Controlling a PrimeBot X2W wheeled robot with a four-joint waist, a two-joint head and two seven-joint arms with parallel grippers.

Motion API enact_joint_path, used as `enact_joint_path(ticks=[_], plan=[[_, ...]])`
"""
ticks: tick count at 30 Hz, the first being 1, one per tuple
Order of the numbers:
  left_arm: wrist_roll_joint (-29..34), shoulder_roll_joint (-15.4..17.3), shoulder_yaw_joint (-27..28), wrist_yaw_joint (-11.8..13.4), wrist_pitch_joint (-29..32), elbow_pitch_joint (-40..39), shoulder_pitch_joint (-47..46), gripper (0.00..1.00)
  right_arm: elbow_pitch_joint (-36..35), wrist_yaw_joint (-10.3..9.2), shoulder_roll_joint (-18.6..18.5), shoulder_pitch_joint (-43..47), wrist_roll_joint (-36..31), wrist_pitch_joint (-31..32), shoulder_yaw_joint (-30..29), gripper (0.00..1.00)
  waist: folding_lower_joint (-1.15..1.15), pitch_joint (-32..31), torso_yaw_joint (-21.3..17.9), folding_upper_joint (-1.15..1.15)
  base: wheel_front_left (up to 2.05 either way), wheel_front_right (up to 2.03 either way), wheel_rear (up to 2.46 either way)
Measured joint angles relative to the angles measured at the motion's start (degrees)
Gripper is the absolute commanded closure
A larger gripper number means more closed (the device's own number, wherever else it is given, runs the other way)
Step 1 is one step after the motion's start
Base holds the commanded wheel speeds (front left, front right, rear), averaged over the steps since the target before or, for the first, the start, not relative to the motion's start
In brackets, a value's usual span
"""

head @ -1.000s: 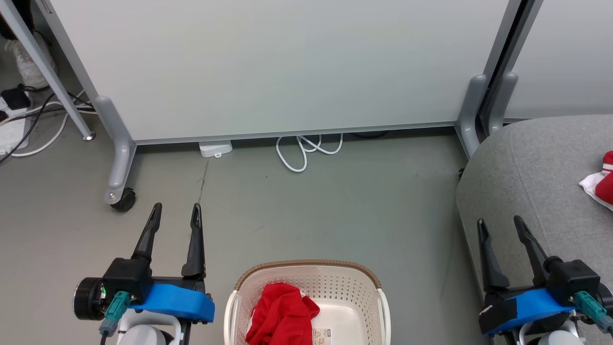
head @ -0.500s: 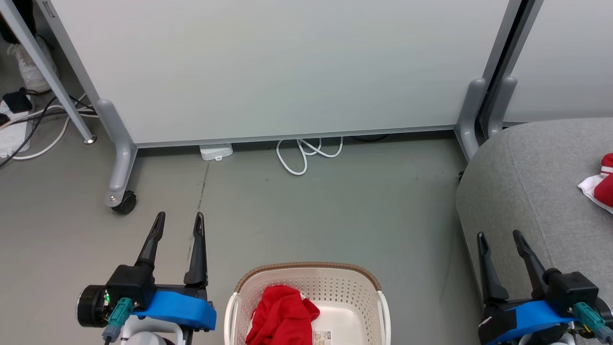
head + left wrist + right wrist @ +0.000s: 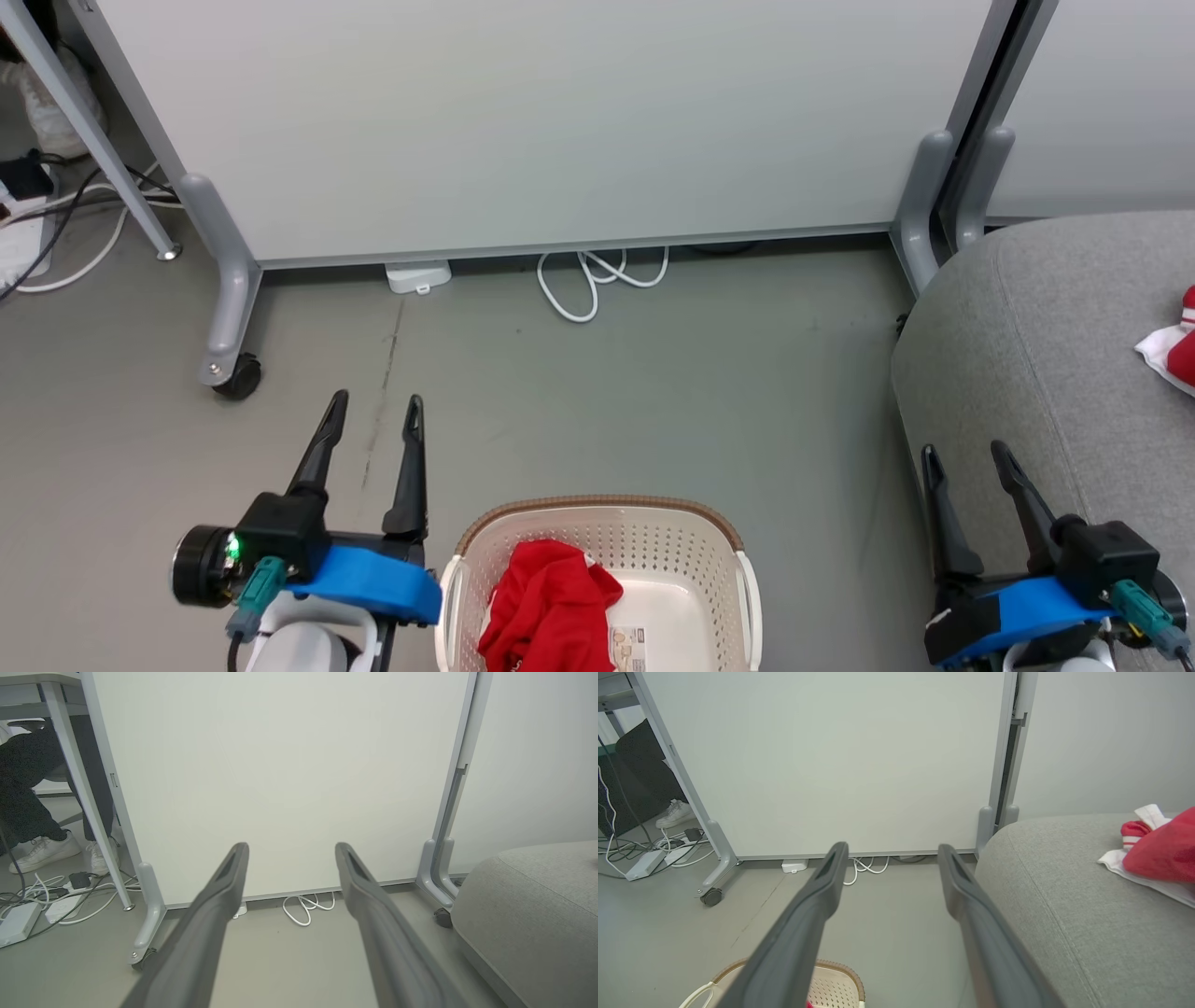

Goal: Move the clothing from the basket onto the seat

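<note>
Left gripper (image 3: pixel 376 401): jaws spread wide, nothing between them, over bare floor (image 3: pixel 653 392) just left of the basket (image 3: pixel 597 505). Right gripper (image 3: pixel 963 452): jaws equally wide, empty, at the left edge of the grey seat (image 3: pixel 1018 317). One red garment (image 3: pixel 549 602) lies crumpled in the basket's left half. A red-and-white garment (image 3: pixel 1176 350) lies on the seat, far right.

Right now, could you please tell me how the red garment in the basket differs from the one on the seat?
The basket garment is bunched in the basket's left side, showing mostly red. The seat garment lies on the grey seat, with white fabric and striped trim showing. Both are bright red.
</note>
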Motion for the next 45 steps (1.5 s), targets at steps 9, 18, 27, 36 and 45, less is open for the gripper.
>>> enact_joint_path(ticks=[9,18,27,36,45], plan=[[-0.59,1.76,-7.87,-0.19,0.0,4.34,-6.12,0.0,-0.9,0.0,0.02,-4.04,-1.31,-0.01,1.4,0.0,0.0,4.22,-1.48,0.0,0.0,0.0,0.0],[-2.18,5.12,-17.84,-0.2,0.0,12.73,-14.53,0.0,-2.24,0.0,-0.12,-9.69,-2.21,0.0,2.96,0.0,0.01,11.32,-3.98,0.0,0.0,0.0,0.0],[-3.78,8.18,-28.05,-0.22,0.0,21.6,-22.28,0.0,-3.32,0.0,-0.24,-14.05,-3.07,-0.01,3.54,0.0,0.01,18.98,-6.18,0.0,0.0,0.0,0.0],[-5.2,9.71,-39.77,-0.23,0.01,29.92,-29.04,0.0,-4.52,0.0,-0.62,-17.59,-3.72,0.0,4.31,0.0,0.01,25.98,-7.6,0.0,0.0,0.0,0.0],[-6.36,10.38,-54.0,-0.23,0.0,37.39,-34.03,0.0,-6.14,0.0,-1.13,-21.75,-4.71,0.0,5.28,0.0,0.01,32.62,-8.48,0.0,0.0,0.0,0.0]])
